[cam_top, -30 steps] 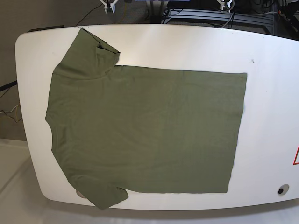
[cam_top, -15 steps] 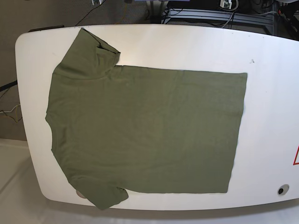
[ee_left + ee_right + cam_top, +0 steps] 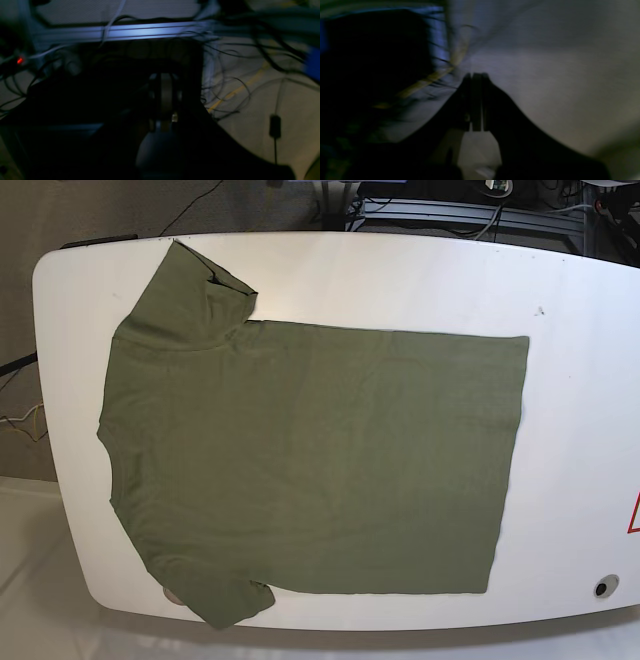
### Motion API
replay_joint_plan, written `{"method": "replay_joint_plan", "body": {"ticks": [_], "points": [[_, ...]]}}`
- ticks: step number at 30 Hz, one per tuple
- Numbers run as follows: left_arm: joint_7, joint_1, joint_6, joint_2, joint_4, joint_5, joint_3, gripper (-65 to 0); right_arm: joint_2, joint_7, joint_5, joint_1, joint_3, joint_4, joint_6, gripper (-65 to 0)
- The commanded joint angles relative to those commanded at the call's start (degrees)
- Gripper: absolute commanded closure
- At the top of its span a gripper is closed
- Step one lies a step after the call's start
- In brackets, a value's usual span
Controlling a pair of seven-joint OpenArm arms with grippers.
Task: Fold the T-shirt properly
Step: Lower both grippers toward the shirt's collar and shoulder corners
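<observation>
Both wrist views are dark and smeared. The left gripper (image 3: 163, 100) is a black blur before tangled cables (image 3: 225, 82), its jaws unreadable. The lower sleeve of the olive-green cotton T-shirt (image 3: 310, 450) overhangs the white table (image 3: 570, 360).

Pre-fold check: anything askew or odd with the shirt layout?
Mostly fine. The T-shirt lies flat on the white table, collar toward the base view's left. Two oddities: the far sleeve has its edge flipped over, and the near sleeve overhangs the table's front edge. Neither gripper is near the shirt.
</observation>
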Motion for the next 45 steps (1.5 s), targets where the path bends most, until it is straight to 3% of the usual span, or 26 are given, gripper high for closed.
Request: {"method": "replay_joint_plan", "body": {"ticks": [4,6,14,16,22,30,36,40,45], "points": [[0.4,3.1,0.2,-0.8,5.5,0.5,-0.8,0.0,0.2,-1.6,0.9,-3.8,0.2,7.2,-0.1,0.0],[1.2,6.6,-0.4,-1.9,11.6,0.7,-0.7,0.0,0.7,-4.4,3.4,-8.1,0.9,16.3,0.07,0.0],[3.4,12.7,-1.7,-3.0,24.2,1.4,-1.0,0.0,1.6,-5.6,9.0,-16.2,2.8,28.9,0.33,0.0],[5.1,17.9,-2.2,-3.6,37.7,2.2,-1.2,0.0,2.8,-6.1,15.3,-23.7,4.8,39.4,0.52,0.0],[6.1,20.7,-2.2,-4.2,46.7,2.6,-1.9,-0.3,3.1,-7.2,18.5,-27.5,6.2,48.1,0.86,0.0],[7.4,22.2,-2.5,-5.5,57.1,1.7,-4.7,-0.3,3.8,-10.3,20.5,-29.0,8.8,60.3,1.58,0.0],[8.8,20.7,-3.1,-6.3,60.2,-1.2,-11.3,-0.3,4.1,-13.1,20.3,-26.9,10.6,65.7,1.25,0.0],[11.4,17.7,-5.8,-6.3,61.8,-4.2,-18.8,0.0,4.3,-16.8,21.8,-23.2,12.7,69.3,0.44,0.0],[13.5,15.3,-8.1,-5.8,63.0,-6.2,-23.3,0.0,4.3,-20.6,24.6,-19.9,14.0,70.0,1.12,-0.5]]}}
